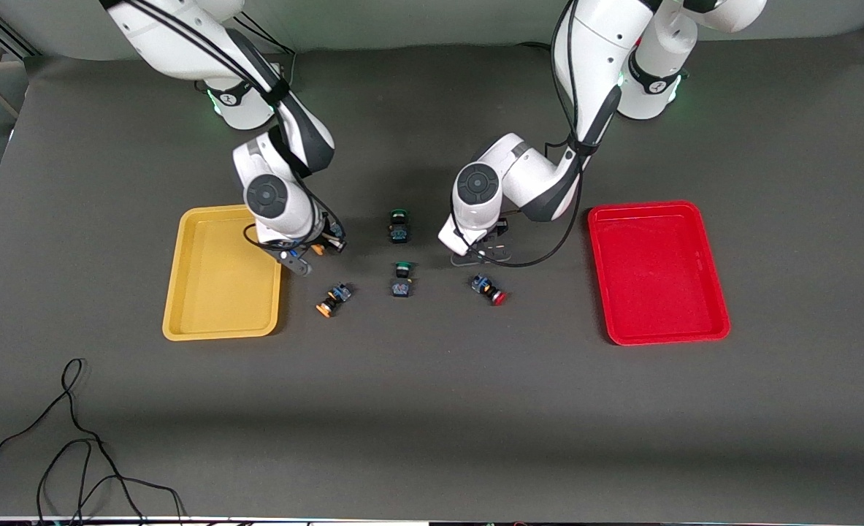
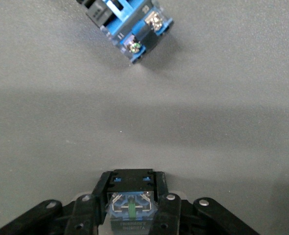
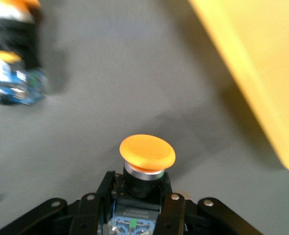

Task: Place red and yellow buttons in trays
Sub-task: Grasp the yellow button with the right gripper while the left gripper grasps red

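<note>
My right gripper (image 1: 318, 248) is shut on a button with an orange-yellow cap (image 3: 146, 154), low over the table beside the yellow tray (image 1: 220, 274), whose rim shows in the right wrist view (image 3: 252, 73). A second yellow button (image 1: 333, 299) lies nearer the front camera; it also shows in the right wrist view (image 3: 12, 63). My left gripper (image 1: 479, 253) is shut on a blue-black button body (image 2: 132, 208); its cap is hidden. A red button (image 1: 490, 290) lies just nearer the camera; its body shows in the left wrist view (image 2: 129, 27). The red tray (image 1: 658, 270) holds nothing.
Two green-capped switches (image 1: 399, 223) (image 1: 402, 277) lie between the grippers, at the table's middle. Loose black cables (image 1: 74, 438) lie at the front corner toward the right arm's end.
</note>
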Robot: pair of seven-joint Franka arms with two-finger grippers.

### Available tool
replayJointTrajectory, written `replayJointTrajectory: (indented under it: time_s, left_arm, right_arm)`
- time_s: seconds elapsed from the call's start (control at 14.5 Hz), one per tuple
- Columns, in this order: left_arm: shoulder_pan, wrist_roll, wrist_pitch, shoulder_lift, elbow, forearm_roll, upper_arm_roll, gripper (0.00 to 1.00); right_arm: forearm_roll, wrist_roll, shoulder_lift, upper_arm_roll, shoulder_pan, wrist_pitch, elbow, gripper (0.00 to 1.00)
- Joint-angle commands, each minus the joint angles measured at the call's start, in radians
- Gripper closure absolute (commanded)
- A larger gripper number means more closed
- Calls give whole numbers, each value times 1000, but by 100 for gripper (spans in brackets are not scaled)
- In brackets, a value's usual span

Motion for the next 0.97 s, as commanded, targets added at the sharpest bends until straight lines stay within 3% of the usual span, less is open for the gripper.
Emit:
replayJointTrajectory:
  time_s: [0.0, 0.14, 0.28, 0.41, 0.69, 0.9]
  left_arm:
    - [17, -25, -51, -32, 14, -1, 8, 75]
    - [71, -3, -157, -72, 45, -2, 5, 76]
    - [137, 72, -230, -138, 39, -21, 5, 76]
    - [229, 213, -341, -198, 36, -57, 6, 76]
    - [425, 442, -459, -255, 34, -55, 11, 76]
    - [569, 655, -453, -238, 7, 13, 14, 76]
  right_arm:
    - [12, -71, -134, -51, -15, -159, 49, 70]
    - [18, -219, -193, -149, -15, -228, 69, 70]
    - [121, -394, -241, -245, -9, -249, 66, 70]
    - [145, -484, -247, -325, -11, -278, 66, 70]
    - [139, -600, -195, -426, -11, -224, 8, 70]
    - [142, -677, -133, -479, -12, -167, -21, 70]
